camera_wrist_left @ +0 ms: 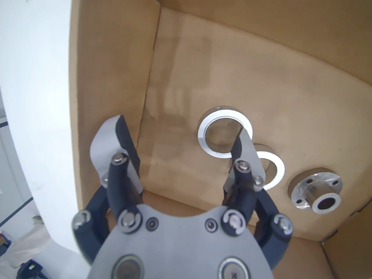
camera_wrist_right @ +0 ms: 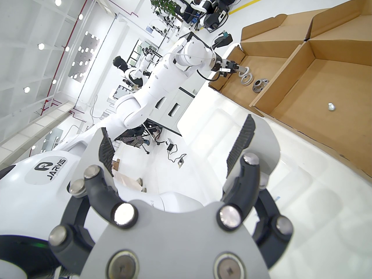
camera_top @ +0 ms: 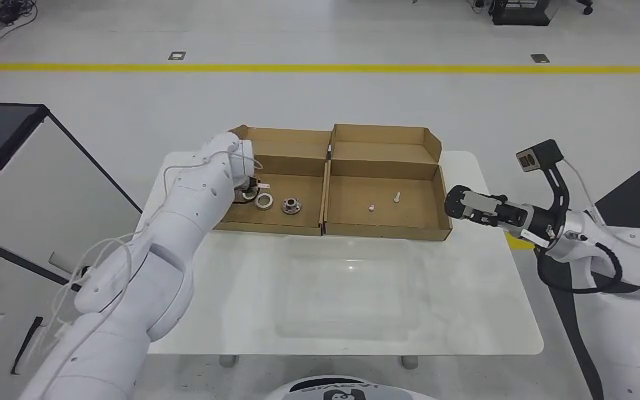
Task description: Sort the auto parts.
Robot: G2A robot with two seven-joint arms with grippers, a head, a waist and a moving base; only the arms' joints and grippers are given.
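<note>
In the left box (camera_top: 310,190) on the table (camera_top: 350,300), the left gripper (camera_wrist_left: 180,126) is held released and empty, low over two metal rings (camera_wrist_left: 224,134) lying just beside each other, with a flanged hub (camera_wrist_left: 316,194) next to them; the larger round parts are apparently being collected here. In the right box (camera_top: 410,215), two small fasteners (camera_top: 371,208) are kept apart from those. The right gripper (camera_wrist_right: 177,124) is held spread and empty just beside that box, likely parked clear.
</note>
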